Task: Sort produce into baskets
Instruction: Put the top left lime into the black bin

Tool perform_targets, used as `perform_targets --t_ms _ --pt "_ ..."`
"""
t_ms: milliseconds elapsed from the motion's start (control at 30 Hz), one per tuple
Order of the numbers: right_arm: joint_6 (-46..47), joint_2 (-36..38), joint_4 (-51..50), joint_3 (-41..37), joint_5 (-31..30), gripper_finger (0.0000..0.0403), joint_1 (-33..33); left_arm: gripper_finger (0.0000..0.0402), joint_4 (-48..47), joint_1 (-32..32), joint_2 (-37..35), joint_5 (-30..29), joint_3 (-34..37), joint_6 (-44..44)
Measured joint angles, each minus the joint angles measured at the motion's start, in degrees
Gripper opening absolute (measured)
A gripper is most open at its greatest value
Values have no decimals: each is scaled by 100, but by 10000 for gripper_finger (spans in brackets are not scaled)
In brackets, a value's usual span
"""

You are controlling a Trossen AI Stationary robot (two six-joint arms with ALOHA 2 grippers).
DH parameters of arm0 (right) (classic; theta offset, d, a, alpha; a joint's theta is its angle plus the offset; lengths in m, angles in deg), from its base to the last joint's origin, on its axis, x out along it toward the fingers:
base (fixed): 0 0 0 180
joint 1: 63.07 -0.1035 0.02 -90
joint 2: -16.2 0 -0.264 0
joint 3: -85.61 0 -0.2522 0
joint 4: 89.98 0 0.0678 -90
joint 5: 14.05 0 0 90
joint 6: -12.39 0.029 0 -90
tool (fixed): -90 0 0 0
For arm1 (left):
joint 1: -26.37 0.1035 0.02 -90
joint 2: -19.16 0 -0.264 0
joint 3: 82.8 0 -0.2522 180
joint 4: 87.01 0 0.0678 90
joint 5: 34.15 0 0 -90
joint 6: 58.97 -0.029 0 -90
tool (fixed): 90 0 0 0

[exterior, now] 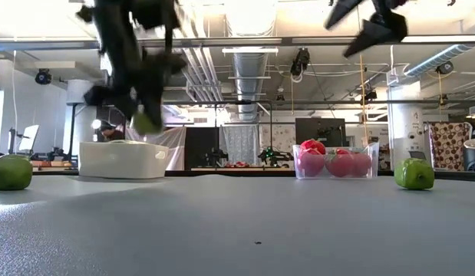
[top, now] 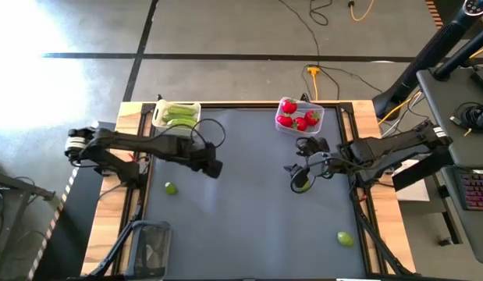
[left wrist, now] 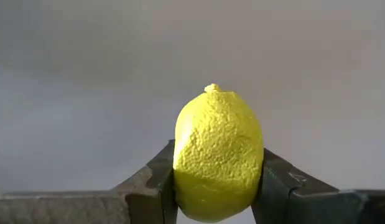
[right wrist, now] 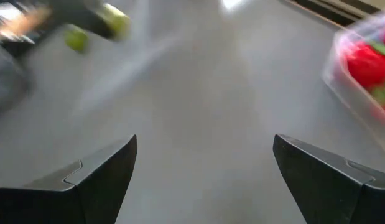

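My left gripper (top: 214, 166) is shut on a small yellow-green round fruit (left wrist: 218, 155) above the table's left half; the fruit also shows in the low view (exterior: 145, 121). My right gripper (top: 298, 178) is open and empty (right wrist: 204, 155), high above the table's right half (exterior: 367, 31). One lime-green fruit (top: 171, 187) lies on the table near my left gripper, and another (top: 345, 238) lies near the front right. Red strawberries fill the clear tub (top: 319, 123). Green cucumbers lie in the white tub (top: 157, 115). The dark tub (top: 151, 246) stands at the front left. My left gripper pinches the round fruit between its two fingers (left wrist: 156, 180), on two opposite sides (left wrist: 183, 163) of its lower half. Its pointed tip (left wrist: 212, 88) faces away from the wrist. The fingers come from above, and the fruit is lifted clear of the table.
The white tub (exterior: 122, 159) and the clear tub (exterior: 334, 162) stand along the far edge. A small green patch (top: 302, 182) shows beside my right gripper in the high view; I cannot tell what it is. The table's middle is bare grey mat.
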Motion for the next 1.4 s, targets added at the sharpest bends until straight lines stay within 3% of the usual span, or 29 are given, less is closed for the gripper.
perform_targets --t_ms 133,300,467,600,733,933,1200,1400 --pt "518 68 -993 0 6 368 37 122 -1051 -750 -265 439 -871 -121" --pt "1083 142 -1792 -7 4 368 196 124 -2605 -2439 -281 679 -1642 858" --pt "1355 116 -1804 -7 1 368 366 128 -2570 -4129 -43 1884 -1634 2327" --pt "1523 82 -1771 -35 -1 368 532 128 -2475 -4933 149 2620 -1266 2829" --pt "1424 84 -1662 -57 -8 368 670 129 -1725 -5212 185 2957 -741 2859" --pt "1415 84 -1702 -57 361 368 686 134 -379 -5217 192 2920 238 3043" --pt "1210 90 -1698 -57 600 368 684 143 -262 -5241 192 2768 879 3741" --pt "1033 108 -1875 -26 1074 368 686 217 -561 -5239 191 2665 800 3917"
